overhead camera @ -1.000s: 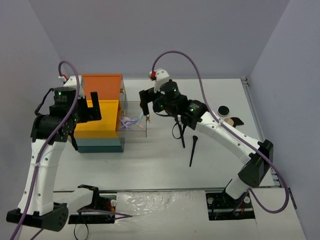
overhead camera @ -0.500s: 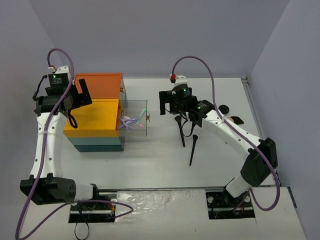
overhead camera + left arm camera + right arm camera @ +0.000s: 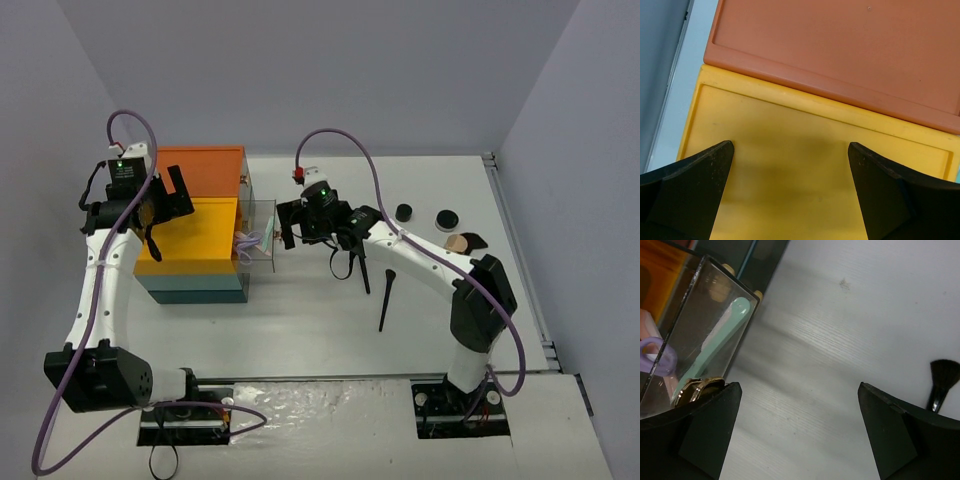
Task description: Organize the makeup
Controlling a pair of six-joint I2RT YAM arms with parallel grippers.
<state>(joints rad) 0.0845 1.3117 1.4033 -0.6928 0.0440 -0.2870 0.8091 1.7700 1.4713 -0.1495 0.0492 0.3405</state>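
Right gripper (image 3: 798,386) hangs just beside the clear compartment (image 3: 700,310), jaws spread wide, nothing between them. Left gripper (image 3: 790,146) is just as wide apart and empty, hovering over the yellow lid (image 3: 790,115) of the big box. In that compartment sit the teal stick (image 3: 720,340), the lilac loop (image 3: 655,352) and something pink. So a start is made, under halfway by my reckoning. Out on the table (image 3: 320,330) lie one black brush (image 3: 362,272), a second black brush (image 3: 385,300), two round jars (image 3: 404,212) (image 3: 446,220) and the beige puff (image 3: 458,242) far right. All of those need stowing.
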